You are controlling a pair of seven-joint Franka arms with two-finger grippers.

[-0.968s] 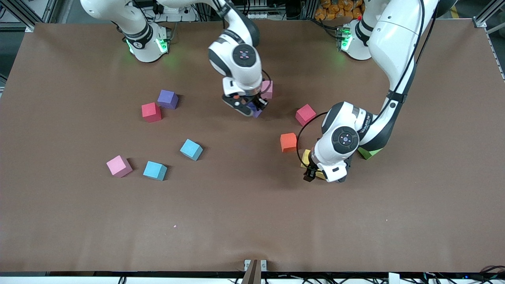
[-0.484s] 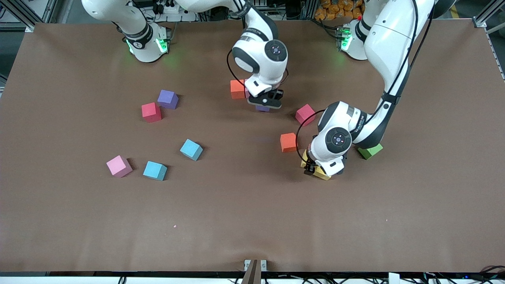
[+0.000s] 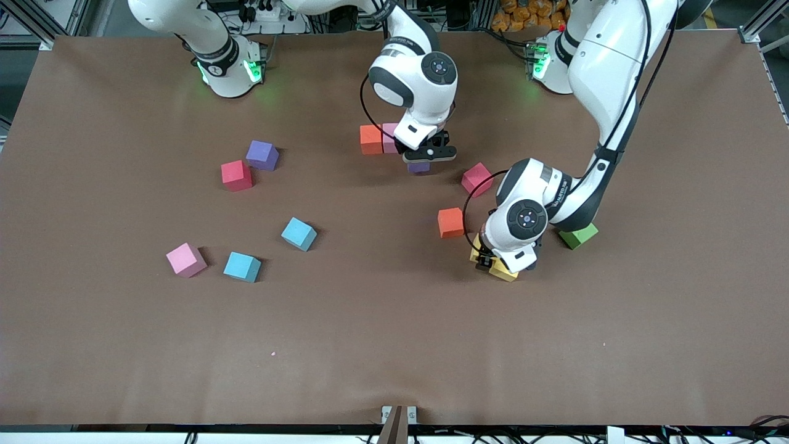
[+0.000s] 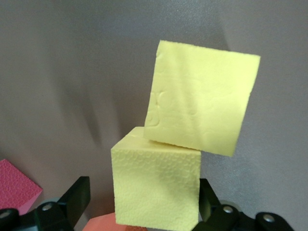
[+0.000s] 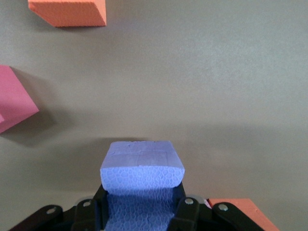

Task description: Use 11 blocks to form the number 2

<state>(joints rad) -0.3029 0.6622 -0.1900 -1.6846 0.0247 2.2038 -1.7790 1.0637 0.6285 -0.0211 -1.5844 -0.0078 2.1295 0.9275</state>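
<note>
My right gripper [image 3: 425, 155] is shut on a purple block [image 3: 419, 167] [image 5: 142, 168], low over the table next to a pink block [image 3: 389, 137] that touches an orange block [image 3: 370, 139]. My left gripper [image 3: 488, 261] [image 4: 142, 204] is open, its fingers [image 4: 72, 202] on either side of a yellow block [image 4: 156, 187]. A second yellow block [image 4: 202, 103] touches that one, and the hand hides most of both in the front view. Another orange block [image 3: 450, 222] lies beside the left gripper and a green block [image 3: 578, 236] under the left arm.
Toward the right arm's end lie a second purple cube [image 3: 262, 154], a crimson-red cube [image 3: 237, 175], two light blue blocks [image 3: 299, 234] [image 3: 241, 266] and a pink block [image 3: 185, 259]. Another crimson-red cube [image 3: 478, 179] sits between the two grippers.
My right gripper carried the purple block toward the left arm's end, uncovering the orange and pink pair. My left gripper shifted slightly and settled around the yellow block.
</note>
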